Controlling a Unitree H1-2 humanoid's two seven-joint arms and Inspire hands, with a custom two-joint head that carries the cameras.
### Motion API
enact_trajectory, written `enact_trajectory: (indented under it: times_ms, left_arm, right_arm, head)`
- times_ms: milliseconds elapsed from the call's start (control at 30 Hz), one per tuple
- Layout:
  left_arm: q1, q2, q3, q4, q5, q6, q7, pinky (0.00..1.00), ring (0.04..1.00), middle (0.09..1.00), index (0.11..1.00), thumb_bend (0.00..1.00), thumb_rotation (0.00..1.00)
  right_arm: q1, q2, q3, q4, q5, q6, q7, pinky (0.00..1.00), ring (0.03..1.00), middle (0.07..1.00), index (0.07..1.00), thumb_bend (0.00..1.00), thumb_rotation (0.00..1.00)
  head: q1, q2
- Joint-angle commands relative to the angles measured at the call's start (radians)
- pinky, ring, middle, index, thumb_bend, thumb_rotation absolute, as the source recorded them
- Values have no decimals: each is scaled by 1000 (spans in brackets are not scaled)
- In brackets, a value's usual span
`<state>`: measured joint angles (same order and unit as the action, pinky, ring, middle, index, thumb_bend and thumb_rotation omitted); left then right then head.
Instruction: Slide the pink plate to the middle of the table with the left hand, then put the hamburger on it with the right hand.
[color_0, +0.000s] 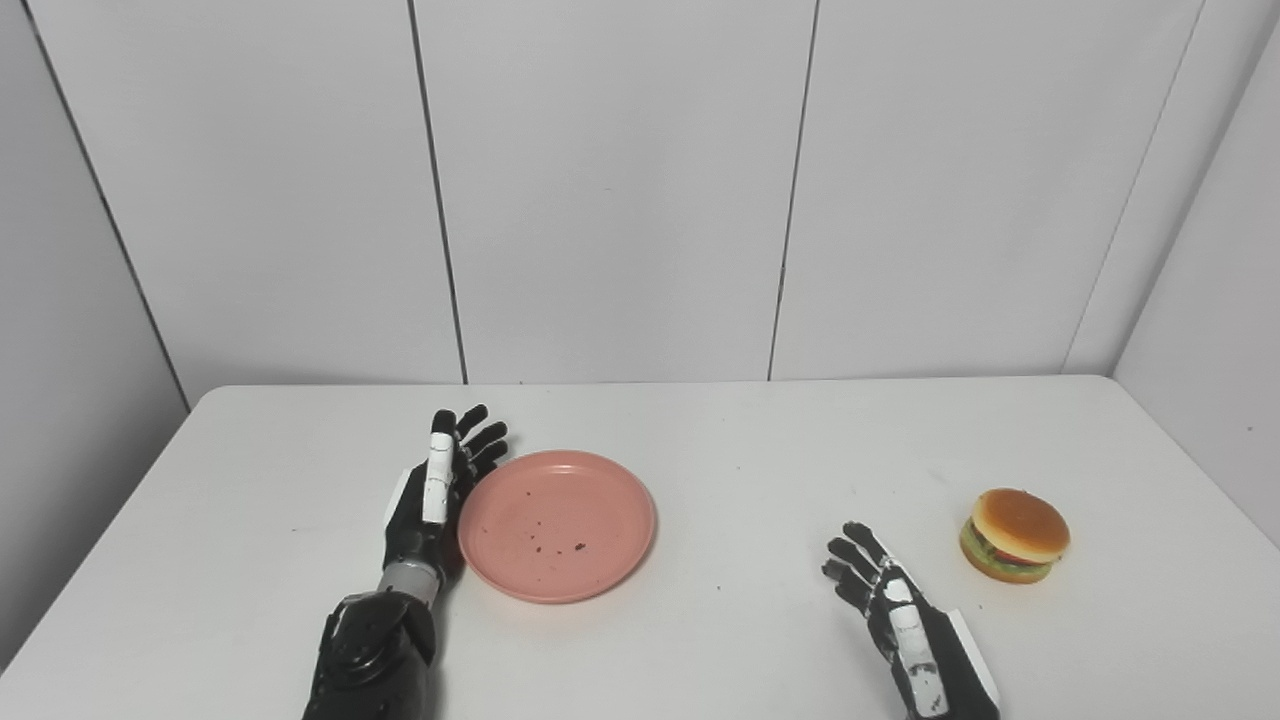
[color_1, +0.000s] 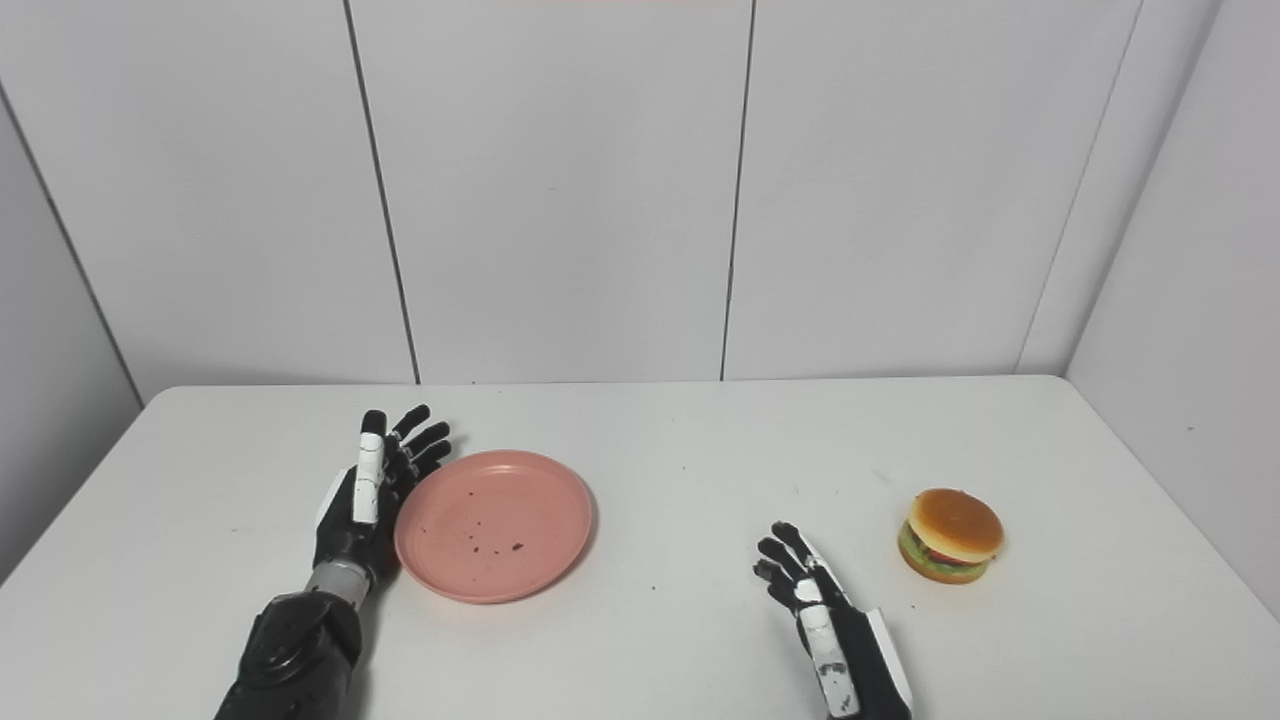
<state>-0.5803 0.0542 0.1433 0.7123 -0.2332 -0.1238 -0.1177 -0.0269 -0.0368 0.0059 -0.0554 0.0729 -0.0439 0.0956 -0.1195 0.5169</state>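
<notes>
Both hands are empty with fingers spread. Left hand stands edge-on against the pink plate's left rim, apparently placed to push it; the plate sits left of the desk's centre. Right hand waits by the near edge, near the hamburger, which lies toward the right edge.

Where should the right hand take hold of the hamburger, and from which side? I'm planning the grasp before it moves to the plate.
Judging from its pose, grip the hamburger across its round sides at the filling layer, fingers one side and thumb opposite. It sits upright, bun dome on top, so come from above or from its left, where the open right hand waits.
</notes>
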Motion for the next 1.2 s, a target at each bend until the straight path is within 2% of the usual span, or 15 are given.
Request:
enact_trajectory:
  times_ms: [0,267,533,667,1167]
  left_arm:
    - [-27,-12,-4,-17,11,3,17,959,868,829,836,1000,945]
    - [-26,-42,-24,-39,31,-2,32,989,889,830,829,1000,946]
    - [-32,-67,-28,-61,29,12,45,964,886,815,806,997,942]
    - [-29,-73,-34,-77,28,15,33,997,895,821,814,993,951]
    - [1,-97,-52,-168,15,64,42,1000,891,821,826,995,944]
  right_arm:
    - [9,28,18,4,2,19,-6,916,856,880,898,863,1000]
    - [14,49,30,-13,-8,35,-16,916,853,875,895,869,1000]
    - [15,63,42,-22,-20,50,-31,924,855,886,900,853,1000]
    - [13,69,48,-23,-28,55,-34,933,852,880,902,861,1000]
    - [8,85,67,-19,-54,48,-47,924,849,880,903,844,1000]
  head:
    - [-1,1]
    - [-72,11]
    - [-101,14]
    - [-119,15]
    - [-156,17]
